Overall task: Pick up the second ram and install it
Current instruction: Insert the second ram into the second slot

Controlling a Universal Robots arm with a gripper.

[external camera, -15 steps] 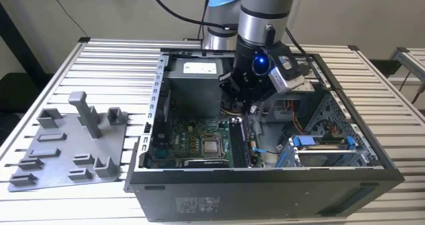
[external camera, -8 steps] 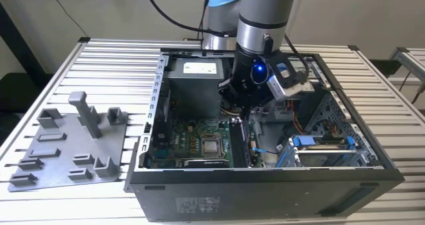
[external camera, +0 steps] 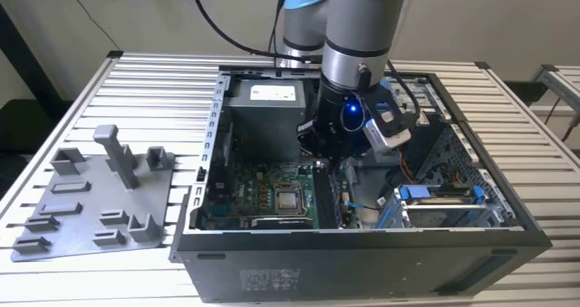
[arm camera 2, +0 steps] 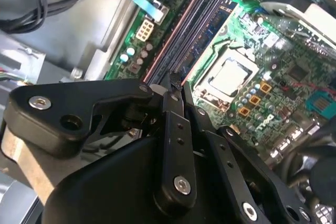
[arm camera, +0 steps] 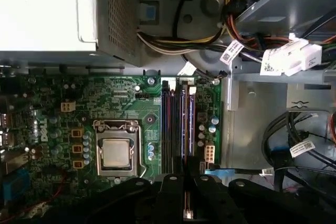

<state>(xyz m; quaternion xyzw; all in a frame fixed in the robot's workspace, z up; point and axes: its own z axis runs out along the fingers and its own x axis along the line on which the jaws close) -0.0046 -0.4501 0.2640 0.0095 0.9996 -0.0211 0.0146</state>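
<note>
Slatted tabletop (external camera: 154, 76) carries the open computer case (external camera: 363, 266), within which the claw (arm camera: 185, 190) is seen nearly closed edge-on upon the second ram (arm camera: 187, 213) above the slots (arm camera: 176, 129); alignment should be kept parallel, pressure applied evenly.

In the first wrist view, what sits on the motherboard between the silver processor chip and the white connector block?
The memory slots, running as parallel strips between the processor chip and the white connector block. The gripper hangs over their near end in the first wrist view.
</note>
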